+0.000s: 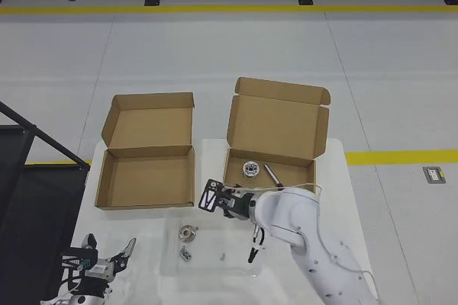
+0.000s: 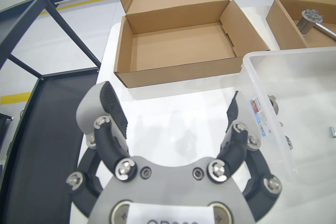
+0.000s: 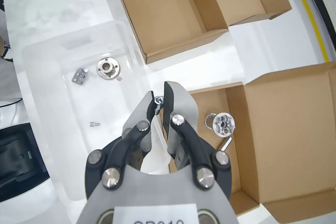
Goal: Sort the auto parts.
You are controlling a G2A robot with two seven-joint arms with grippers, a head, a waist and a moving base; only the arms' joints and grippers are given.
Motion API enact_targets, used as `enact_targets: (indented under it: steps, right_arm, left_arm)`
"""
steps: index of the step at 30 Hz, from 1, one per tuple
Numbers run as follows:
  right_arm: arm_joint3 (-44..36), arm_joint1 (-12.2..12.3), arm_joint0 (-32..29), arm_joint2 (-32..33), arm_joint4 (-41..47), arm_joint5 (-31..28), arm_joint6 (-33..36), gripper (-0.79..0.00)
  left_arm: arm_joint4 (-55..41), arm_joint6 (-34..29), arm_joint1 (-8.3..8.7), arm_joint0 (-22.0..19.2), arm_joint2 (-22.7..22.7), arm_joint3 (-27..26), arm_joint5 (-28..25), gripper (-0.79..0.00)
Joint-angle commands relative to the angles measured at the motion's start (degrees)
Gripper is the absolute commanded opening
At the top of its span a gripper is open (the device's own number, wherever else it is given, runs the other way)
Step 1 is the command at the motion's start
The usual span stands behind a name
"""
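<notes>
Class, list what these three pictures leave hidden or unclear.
- The bolt in the right gripper: too small to find in the top view.
- The rod in the right box: cut off by the left wrist view's edge.
- The disc in the clear tray: partly hidden behind the tray's label in the left wrist view.

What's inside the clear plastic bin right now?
A round flanged hub, a small drilled grey block and a loose screw lie on the clear plastic bin floor. The right gripper, shut on a second screw, covers part of the bin beneath it.
</notes>
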Motion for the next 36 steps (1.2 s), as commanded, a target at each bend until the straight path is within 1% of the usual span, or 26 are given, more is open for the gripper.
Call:
enact_targets:
  steps: [1,4,7,11,14,16,19,27,28,29,33,36]
  right_arm:
    - [1.95,-0.21,0.81,-0.84,-1.63,3.34,1.51,-0.785]
    - [6.91,-0.96,3.32,-3.37,-3.02,7.59,2.86,-0.785]
    - [13.98,-1.99,6.94,-5.93,-2.8,10.03,2.88,-0.785]
    - [23.9,-3.47,11.92,-8.62,-1.59,11.95,1.36,-0.785]
    - [31.04,-4.58,15.02,-10.05,-1.29,14.86,0.14,-0.785]
    - [35.24,-5.23,16.77,-10.79,-0.07,14.19,-1.87,-0.785]
    - [40.22,-6.28,18.78,-12.31,0.13,15.38,-3.47,-0.785]
    - [48.86,-8.6,22.35,-14.72,1.0,17.76,-6.59,-0.785]
    - [49.54,-8.85,22.64,-14.95,1.1,17.89,-6.89,-0.767]
    - [50.24,-9.08,22.9,-15.18,1.14,17.99,-7.05,-0.696]
    - [52.45,-9.79,23.86,-15.61,1.33,18.47,-7.64,-0.683]
    - [53.59,-10.08,24.39,-15.72,1.19,18.28,-8.22,-0.646]
  left_arm:
    - [0.0,0.0,0.0,0.0,0.0,0.0,0.0,0.0]
    - [0.0,0.0,0.0,0.0,0.0,0.0,0.0,0.0]
    - [0.0,0.0,0.0,0.0,0.0,0.0,0.0,0.0]
    - [0.0,0.0,0.0,0.0,0.0,0.0,0.0,0.0]
    - [0.0,0.0,0.0,0.0,0.0,0.0,0.0,0.0]
    - [0.0,0.0,0.0,0.0,0.0,0.0,0.0,0.0]
    - [0.0,0.0,0.0,0.0,0.0,0.0,0.0,0.0]
    - [0.0,0.0,0.0,0.0,0.0,0.0,0.0,0.0]
    - [0.0,0.0,0.0,0.0,0.0,0.0,0.0,0.0]
    - [0.0,0.0,0.0,0.0,0.0,0.0,0.0,0.0]
    - [0.0,0.0,0.0,0.0,0.0,0.0,0.0,0.0]
    - [0.0,0.0,0.0,0.0,0.0,0.0,0.0,0.0]
